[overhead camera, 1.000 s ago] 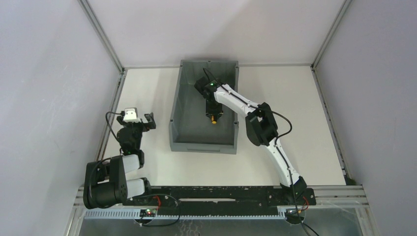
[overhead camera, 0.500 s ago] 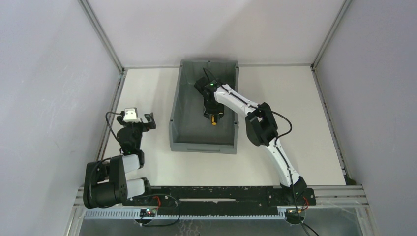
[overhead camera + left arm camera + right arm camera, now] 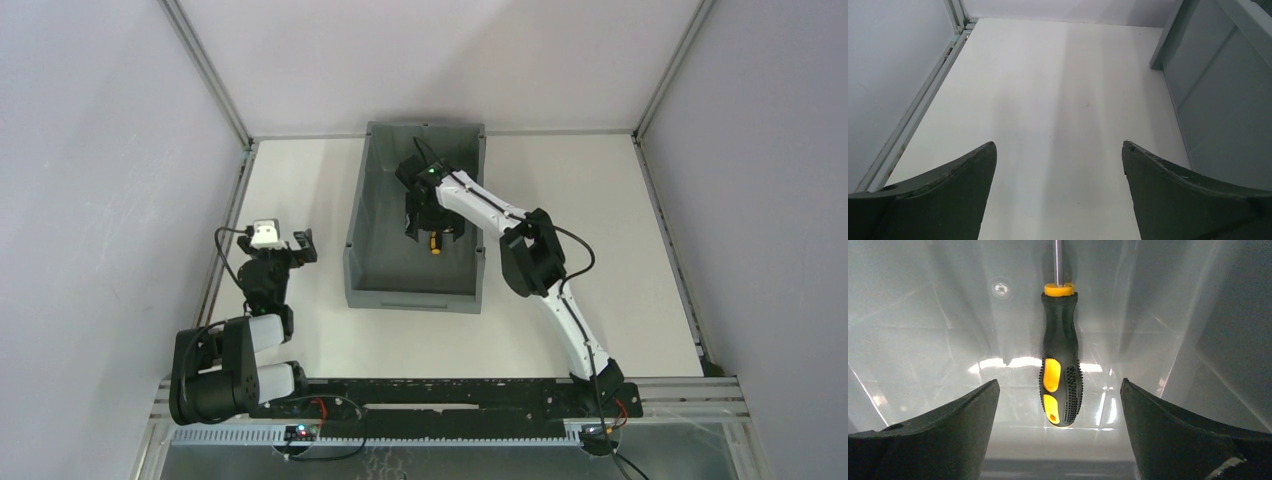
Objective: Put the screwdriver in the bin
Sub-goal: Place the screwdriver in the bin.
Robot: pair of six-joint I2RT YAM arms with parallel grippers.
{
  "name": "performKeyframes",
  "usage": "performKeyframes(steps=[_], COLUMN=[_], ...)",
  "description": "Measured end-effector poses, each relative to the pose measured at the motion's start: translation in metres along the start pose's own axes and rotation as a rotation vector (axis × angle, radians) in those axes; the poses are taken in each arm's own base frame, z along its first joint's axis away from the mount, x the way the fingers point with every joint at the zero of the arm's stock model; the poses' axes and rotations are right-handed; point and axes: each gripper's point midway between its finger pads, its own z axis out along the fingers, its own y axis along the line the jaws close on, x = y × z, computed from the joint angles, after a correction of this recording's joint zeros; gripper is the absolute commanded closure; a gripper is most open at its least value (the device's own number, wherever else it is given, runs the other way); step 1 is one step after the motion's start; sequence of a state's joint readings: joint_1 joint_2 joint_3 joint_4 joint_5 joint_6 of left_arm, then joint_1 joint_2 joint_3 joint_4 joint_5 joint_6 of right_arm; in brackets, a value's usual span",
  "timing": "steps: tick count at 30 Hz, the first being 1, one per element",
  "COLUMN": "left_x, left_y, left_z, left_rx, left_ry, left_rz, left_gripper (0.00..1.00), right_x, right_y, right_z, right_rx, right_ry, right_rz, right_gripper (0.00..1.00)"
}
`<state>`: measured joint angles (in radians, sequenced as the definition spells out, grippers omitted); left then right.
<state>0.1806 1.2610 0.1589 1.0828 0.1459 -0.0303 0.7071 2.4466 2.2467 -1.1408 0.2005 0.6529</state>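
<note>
The screwdriver (image 3: 1060, 369), with a black and yellow handle and a thin metal shaft, lies on the floor of the grey bin (image 3: 923, 340). My right gripper (image 3: 1060, 390) hangs open just above it, a finger on either side and neither touching the handle. From above, the screwdriver (image 3: 433, 241) shows as a yellow tip under the right gripper (image 3: 431, 228) inside the bin (image 3: 366, 195). My left gripper (image 3: 1059, 147) stands open over bare table, left of the bin, and is seen from above as the left gripper (image 3: 301, 245).
The bin's outer left wall (image 3: 1218, 95) rises at the right of the left wrist view. A metal frame rail (image 3: 918, 107) runs along the table's left edge. Grey walls (image 3: 90, 170) enclose the white table (image 3: 300, 190).
My right gripper has opened from shut on the screwdriver's handle. The screwdriver now lies free on the bin floor. The left arm has not moved.
</note>
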Motion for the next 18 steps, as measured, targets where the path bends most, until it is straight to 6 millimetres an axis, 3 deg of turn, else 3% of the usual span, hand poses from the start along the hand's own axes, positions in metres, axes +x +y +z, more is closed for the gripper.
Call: performKeyframes(steps=[6,18], left_x=[0.0,0.0], left_y=[0.0,0.0], left_z=[0.0,0.0], left_rx=[0.0,0.0], left_ry=[0.0,0.0], left_rz=[0.0,0.0], left_gripper=[0.0,0.0], right_x=[-0.009,-0.056], right_y=[-0.001,-0.004], right_z=[-0.016,-0.096], right_rx=[-0.021,-0.086], right_ry=[-0.03,-0.235], right_rz=[0.01,0.001], right_gripper=[0.0,0.0])
